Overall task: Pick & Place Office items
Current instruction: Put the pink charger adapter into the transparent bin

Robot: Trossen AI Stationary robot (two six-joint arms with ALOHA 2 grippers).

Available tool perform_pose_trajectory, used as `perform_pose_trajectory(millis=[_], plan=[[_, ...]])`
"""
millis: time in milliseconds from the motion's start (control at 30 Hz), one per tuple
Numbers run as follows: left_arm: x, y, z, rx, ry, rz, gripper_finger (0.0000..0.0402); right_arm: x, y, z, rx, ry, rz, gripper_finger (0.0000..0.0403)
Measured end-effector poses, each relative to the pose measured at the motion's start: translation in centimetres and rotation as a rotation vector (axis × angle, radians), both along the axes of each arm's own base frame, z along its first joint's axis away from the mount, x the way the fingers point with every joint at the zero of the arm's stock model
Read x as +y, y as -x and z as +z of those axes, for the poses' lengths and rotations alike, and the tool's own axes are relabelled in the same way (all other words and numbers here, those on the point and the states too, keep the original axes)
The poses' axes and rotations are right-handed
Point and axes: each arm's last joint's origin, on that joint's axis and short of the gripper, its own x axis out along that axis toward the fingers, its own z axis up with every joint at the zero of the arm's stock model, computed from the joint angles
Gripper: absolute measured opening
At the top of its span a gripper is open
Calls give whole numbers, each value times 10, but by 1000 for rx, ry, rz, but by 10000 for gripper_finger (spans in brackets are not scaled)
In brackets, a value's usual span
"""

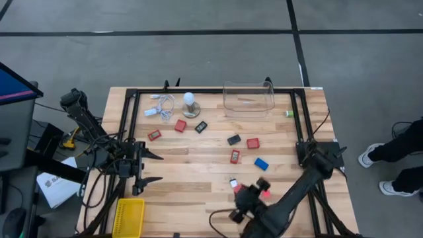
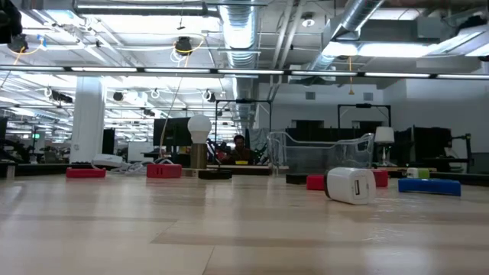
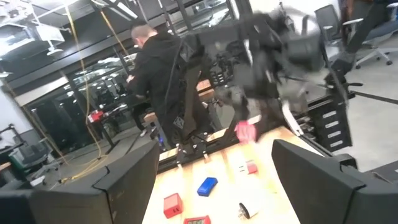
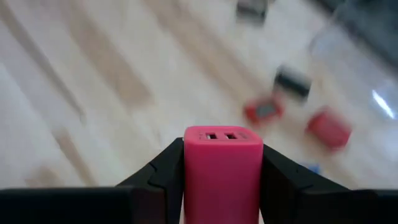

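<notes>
My right gripper is near the table's front edge, raised off the wood and shut on a pink block with two slots in its end. Other office items lie flat on the table: red blocks, black blocks, a blue block and a white piece just beside the right gripper. My left gripper waits open at the table's left side, nothing between its fingers. My right gripper pinches the pink block by its two opposite sides between its two fingers. The slotted end sticks out past the fingertips. The fingers slant downward toward the table, and the block is lifted clear of it.
A clear bin stands at the far edge, a yellow bin at the near left corner. A white bulb on a round base and a coiled white cable sit at the far left. A person's shoes show right of the table.
</notes>
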Motion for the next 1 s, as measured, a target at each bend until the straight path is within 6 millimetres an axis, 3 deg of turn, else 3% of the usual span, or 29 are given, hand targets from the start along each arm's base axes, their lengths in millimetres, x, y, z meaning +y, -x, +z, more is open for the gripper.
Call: perform_pose_trajectory(millis=[133,233,433,600,733,833,1000], plan=[[5,-5,-5,37,-27,77,310,-34,-2,26,-10,29,2,140],[10,-9,-9,72,-38,139,310,-73,-2,45,9,44,-30,140],[18,-14,-15,114,-41,196,310,-164,-1,50,-3,8,-100,140],[22,-17,-19,145,-46,224,310,-247,18,30,-103,-159,-125,140],[28,-14,-24,194,-39,200,310,-308,52,12,-224,-273,-194,140],[36,-12,-25,227,2,135,310,-339,76,-2,-275,-310,-229,140],[54,-8,-31,197,72,20,310,-374,94,-2,-391,-312,-253,140]])
